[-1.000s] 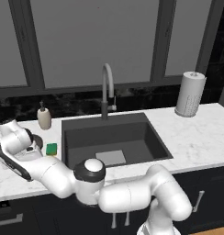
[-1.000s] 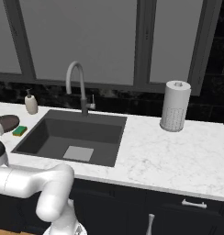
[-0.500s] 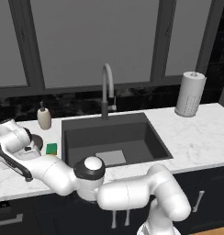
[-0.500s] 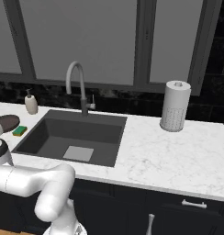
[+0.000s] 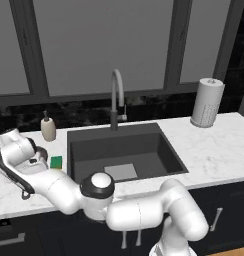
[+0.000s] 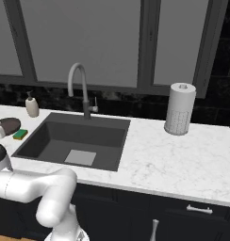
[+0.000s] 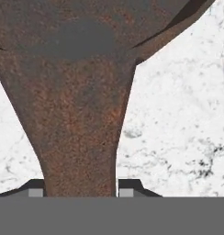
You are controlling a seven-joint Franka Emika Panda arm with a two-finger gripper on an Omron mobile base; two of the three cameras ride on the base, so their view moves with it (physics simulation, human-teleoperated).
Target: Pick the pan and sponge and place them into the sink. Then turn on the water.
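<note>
We find the pan (image 6: pixel 7 125) on the white marble countertop (image 6: pixel 173 155) left of the sink (image 6: pixel 51 136), close to the basin's left rim, with the sponge (image 6: pixel 20 134) lying just beside it and the rim. The broad stretch of counter right of the basin is open up to the paper towel roll (image 6: pixel 179 109). A beige soap dispenser (image 5: pixel 48 128) stands behind the sponge near the dark backsplash.

The gripper (image 7: pixel 80 193) sits low over the counter's left end. In the hand view its two dark fingertips (image 7: pixel 36 189) stand tight against either side of the pan's handle (image 7: pixel 79 137), closed upon it.

The handle is a rough, mottled reddish-brown, widening toward the bowl. The sink is a dark grey rectangle with a light square plate on its floor; the faucet (image 6: pixel 78 87) is a grey gooseneck arch.
</note>
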